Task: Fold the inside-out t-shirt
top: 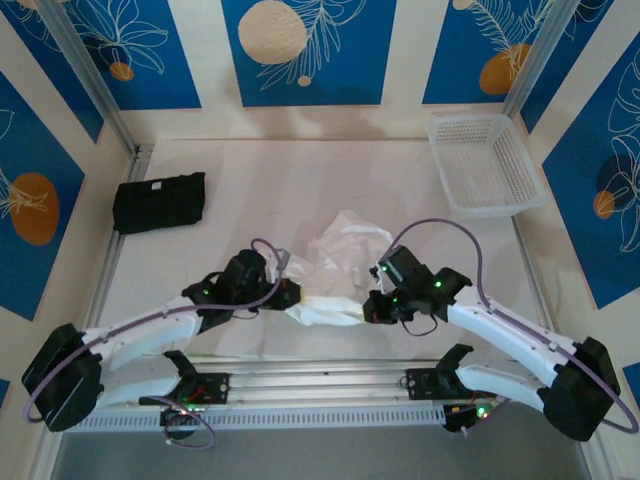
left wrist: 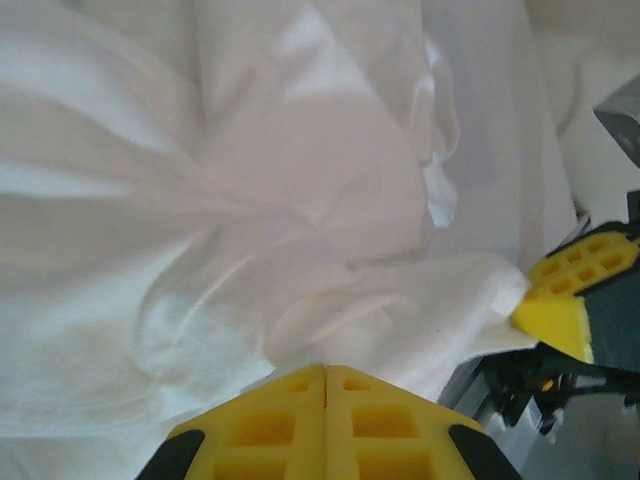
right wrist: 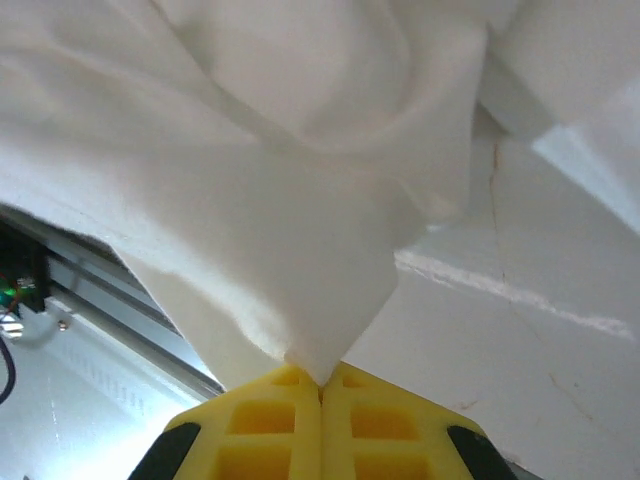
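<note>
**Clerk:** Markings?

**Checker:** No writing is large enough to read.

**Clerk:** Count.

**Checker:** One inside-out t-shirt (top: 340, 262), white and crumpled. One black garment (top: 160, 202), folded. One white basket (top: 485, 165), lattice-walled. Two arms.

**Clerk:** Shirt location?

**Checker:** Centre of the table (top: 250, 180), toward the near side. It is heaped in the middle, with a band of cloth drawn between the two claws.

**Clerk:** Claws?

**Checker:** Left gripper (left wrist: 325, 372): yellow fingers pressed together, nipping a fold of shirt. Right gripper (right wrist: 320, 380): fingers closed flat on a pointed corner of cloth, which hangs clear of the tabletop.

**Clerk:** Edges, room?

**Checker:** The near rail (top: 320, 385) runs just behind both claws. The black garment sits at the left edge and the basket at the far right corner, both well apart from the shirt. There is bare tabletop beyond the heap.
</note>
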Robot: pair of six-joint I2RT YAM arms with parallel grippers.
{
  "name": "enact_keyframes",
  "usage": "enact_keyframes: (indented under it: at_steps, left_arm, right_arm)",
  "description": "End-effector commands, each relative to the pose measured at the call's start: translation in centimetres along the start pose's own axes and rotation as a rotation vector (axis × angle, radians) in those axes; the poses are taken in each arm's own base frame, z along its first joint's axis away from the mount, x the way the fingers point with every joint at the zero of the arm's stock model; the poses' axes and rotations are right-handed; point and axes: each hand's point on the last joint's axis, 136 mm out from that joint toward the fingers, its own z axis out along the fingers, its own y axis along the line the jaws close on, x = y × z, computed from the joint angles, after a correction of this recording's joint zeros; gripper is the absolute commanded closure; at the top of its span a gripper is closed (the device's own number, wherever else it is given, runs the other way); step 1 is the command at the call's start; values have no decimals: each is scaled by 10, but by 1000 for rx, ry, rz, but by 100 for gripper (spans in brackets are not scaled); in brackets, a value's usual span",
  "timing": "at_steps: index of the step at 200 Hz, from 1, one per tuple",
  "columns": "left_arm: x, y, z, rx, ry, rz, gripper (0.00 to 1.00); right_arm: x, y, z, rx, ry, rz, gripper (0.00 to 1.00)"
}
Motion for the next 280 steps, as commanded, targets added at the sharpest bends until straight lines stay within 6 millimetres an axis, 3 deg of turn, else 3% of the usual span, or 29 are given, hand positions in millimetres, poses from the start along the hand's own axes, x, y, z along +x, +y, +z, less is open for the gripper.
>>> enact_keyframes:
  at_steps: [1, 41, 77, 151, 214, 244, 280]
  left_arm:
    - [-4, 11, -12, -19, -23, -57, 100]
    - [-4, 2, -8, 23, -2, -40, 100]
    - [1, -3, -2, 63, 34, -48, 100]
    - [-5, 17, -9, 38, -44, -162, 100]
    - [-8, 21, -26, 78, -92, -252, 100]
    - [4, 27, -25, 48, -42, -230, 100]
    - [39, 38, -18, -13, 87, -192, 100]
  right_arm:
    - [-6, 21, -23, -97, -47, -129, 100]
    - [-17, 76, -50, -406, -174, -300, 100]
    - [-9, 91, -56, -511, -174, -400, 100]
    - [14, 64, -42, -456, -123, -359, 100]
    - [12, 41, -23, -305, -107, -301, 100]
    - [15, 35, -12, -249, -80, -316, 100]
    - [30, 25, 16, -177, 10, -302, 100]
